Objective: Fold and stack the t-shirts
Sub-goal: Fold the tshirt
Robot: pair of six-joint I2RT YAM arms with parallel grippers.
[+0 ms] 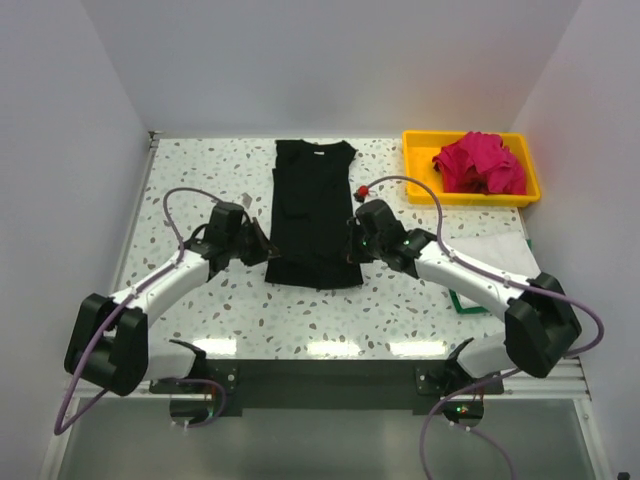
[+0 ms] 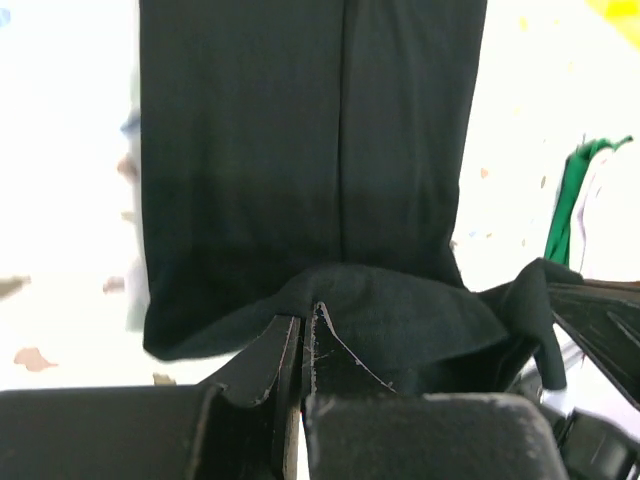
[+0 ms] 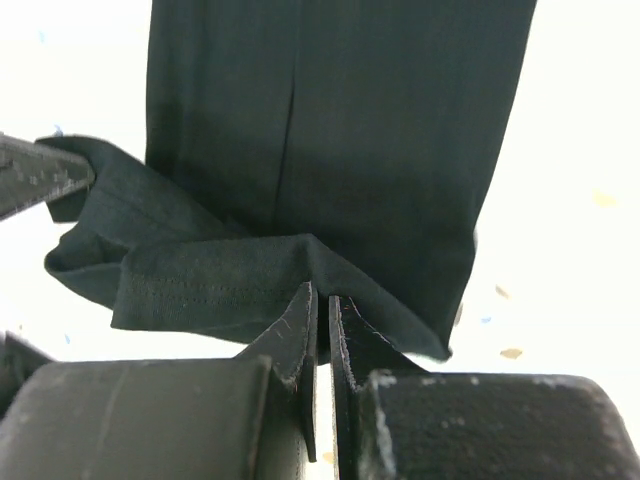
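Observation:
A large black t-shirt (image 1: 312, 205) lies lengthwise on the speckled table, sides folded in, its white label (image 1: 319, 153) at the far collar. My left gripper (image 1: 268, 252) is shut on its near left hem, and the black cloth (image 2: 300, 150) bunches over the tips (image 2: 303, 322). My right gripper (image 1: 352, 246) is shut on the near right hem, with the stitched edge (image 3: 200, 290) draped over its tips (image 3: 322, 297). The near hem is lifted and curled toward the shirt's middle. Magenta t-shirts (image 1: 482, 163) lie crumpled in the tray. White (image 1: 497, 247) and green (image 1: 464, 303) t-shirts lie under my right arm.
A yellow plastic tray (image 1: 418, 145) stands at the far right corner. The green cloth (image 2: 566, 205) and white cloth (image 2: 612, 215) also show at the right edge of the left wrist view. White walls close in the table's far, left and right sides.

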